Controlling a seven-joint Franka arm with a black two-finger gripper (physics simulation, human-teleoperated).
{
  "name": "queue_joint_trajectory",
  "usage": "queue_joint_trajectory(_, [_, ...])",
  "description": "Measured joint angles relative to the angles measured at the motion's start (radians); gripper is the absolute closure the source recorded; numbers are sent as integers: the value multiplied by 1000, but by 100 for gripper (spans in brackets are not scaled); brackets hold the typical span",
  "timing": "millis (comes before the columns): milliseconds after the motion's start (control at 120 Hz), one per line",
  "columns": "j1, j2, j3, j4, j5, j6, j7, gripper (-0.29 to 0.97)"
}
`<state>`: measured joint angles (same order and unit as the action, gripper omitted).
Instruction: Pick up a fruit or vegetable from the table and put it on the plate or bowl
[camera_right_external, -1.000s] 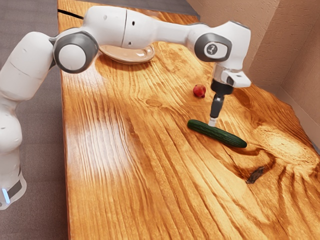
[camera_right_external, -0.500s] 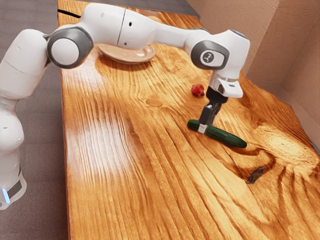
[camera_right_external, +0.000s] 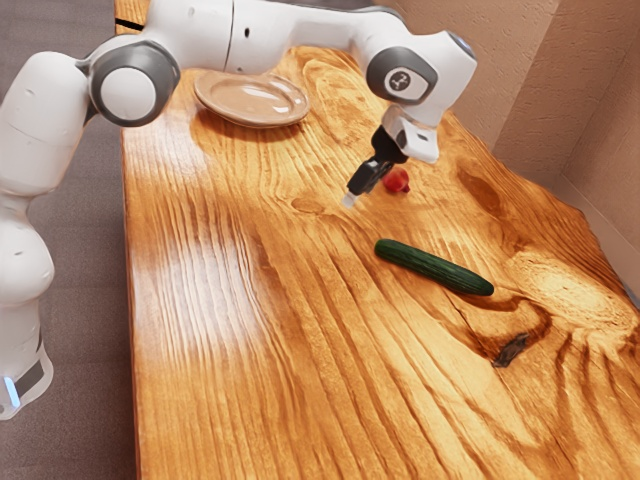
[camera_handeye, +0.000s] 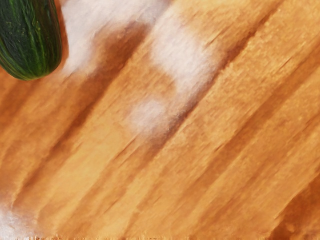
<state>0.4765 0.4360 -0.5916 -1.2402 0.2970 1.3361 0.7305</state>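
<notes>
Cucumber (camera_right_external: 435, 267) is the likelier pick of the two pieces of produce lying on the wooden tabletop (camera_right_external: 250, 330), and it rests flat toward the exterior view's right, its length running diagonally. The white arm (camera_right_external: 250, 35) reaches across from the upper left. A shallow tan plate (camera_right_external: 212, 100) sits at the far end, well apart from the cucumber, with nothing on it.

I judge the cucumber to be stiff, moderately light and smooth-skinned, so it could roll or pivot if caught near one end. The best hold is across its narrow width, close to the middle.

The gripper (camera_right_external: 349, 199) hangs tilted above the wood, between plate and cucumber, carrying nothing. From this side the jaws read as one dark bar, so I cannot tell whether they are open or closed. Just beside them lies a small red fruit (camera_right_external: 398, 181), round, probably soft, and easily nudged.

The exterior view gives the whole layout. The wrist view adds the rounded end of the cucumber (camera_handeye: 30, 37), with its striped dark green skin against the wood grain.
</notes>
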Motion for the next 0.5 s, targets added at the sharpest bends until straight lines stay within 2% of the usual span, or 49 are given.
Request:
queue_joint_trajectory(142, [17, 30, -13, -2, 6, -13, 28, 0])
queue_joint_trajectory(208, [142, 79, -214, -11, 28, -11, 24, 0])
queue_joint_trajectory(258, [194, 102, -314, -16, 40, 2, 16, 0])
queue_joint_trajectory(400, [263, 105, -444, -21, 53, 20, -3, 0])
queue_joint_trajectory(500, [381, 71, -574, -81, 48, 62, 0, 0])
